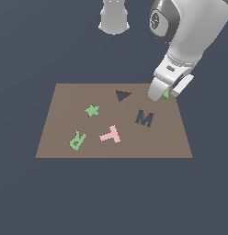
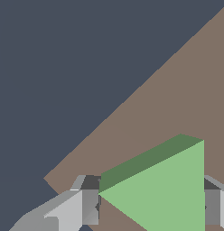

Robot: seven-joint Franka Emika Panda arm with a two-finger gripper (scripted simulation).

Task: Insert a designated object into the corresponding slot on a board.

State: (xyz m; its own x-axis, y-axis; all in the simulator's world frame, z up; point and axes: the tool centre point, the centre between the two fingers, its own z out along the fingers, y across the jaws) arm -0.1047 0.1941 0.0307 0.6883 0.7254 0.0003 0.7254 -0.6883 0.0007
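Note:
The green triangle block (image 2: 168,189) lies between my two fingers (image 2: 89,205) in the wrist view. The pads touch its point and its flat side. In the exterior view only a green sliver of the block (image 1: 166,95) shows beside my gripper (image 1: 161,95), at the far right corner of the brown board (image 1: 65,119). The dark navy triangle slot (image 1: 122,96) is on the board toward the exterior view's left of my gripper, apart from it.
On the board lie a green star (image 1: 92,110), a green letter R (image 1: 77,139), a pink letter T (image 1: 110,134) and a dark M-shaped cutout (image 1: 144,118). The robot's base (image 1: 114,18) stands beyond the board's far edge.

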